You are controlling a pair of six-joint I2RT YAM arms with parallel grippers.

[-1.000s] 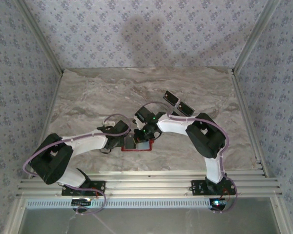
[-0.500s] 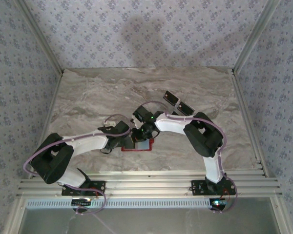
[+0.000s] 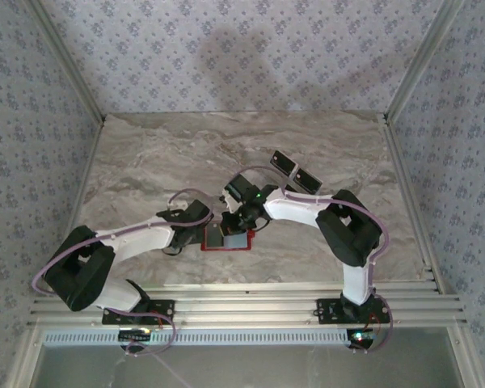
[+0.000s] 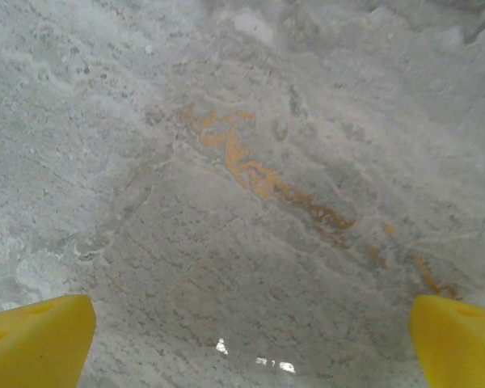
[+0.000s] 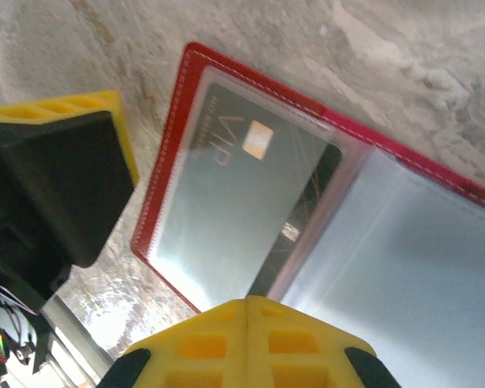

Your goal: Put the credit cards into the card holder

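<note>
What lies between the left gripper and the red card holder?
Just a narrow strip of bare marble table, seen in the right wrist view between the left gripper's yellow finger and the card holder's red edge.

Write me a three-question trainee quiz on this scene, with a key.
1. True or false: the card holder lies folded shut on the table.
2. What is printed on the card inside the holder's clear sleeve? A) VIP B) GOLD C) nothing
3. Fill in: the right arm's fingers are ___, while the left arm's fingers are spread wide.

Key: 1 false, it lies open. 2 A. 3 shut.
</note>
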